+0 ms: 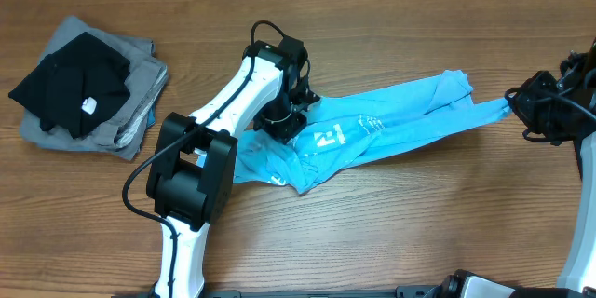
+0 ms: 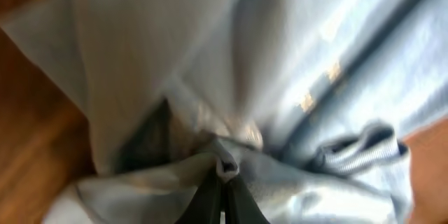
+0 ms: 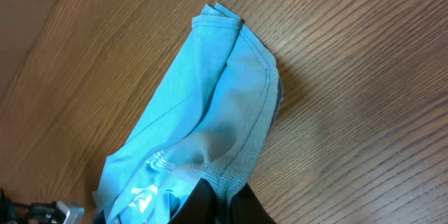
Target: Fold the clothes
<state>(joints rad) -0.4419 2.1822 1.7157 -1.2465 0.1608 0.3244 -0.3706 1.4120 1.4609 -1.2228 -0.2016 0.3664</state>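
Observation:
The sky-blue T-shirt [image 1: 400, 123] with white lettering lies bunched and stretched across the middle of the table. My left gripper [image 1: 282, 119] presses down on its left part. In the left wrist view the pale blue cloth [image 2: 280, 77] fills the frame, and the left gripper [image 2: 222, 185] is shut on a small pinched fold of it. My right gripper [image 1: 512, 104] holds the shirt's right tip. In the right wrist view the right gripper [image 3: 225, 199] is shut on the ribbed edge of the T-shirt [image 3: 203, 112], which trails away over the wood.
A pile of black and grey clothes [image 1: 84, 88] sits at the far left, a small white tag on the black top one. The left arm's base [image 1: 210, 293] stands in front of the shirt's left end. The wooden table [image 1: 391, 233] surrounds everything.

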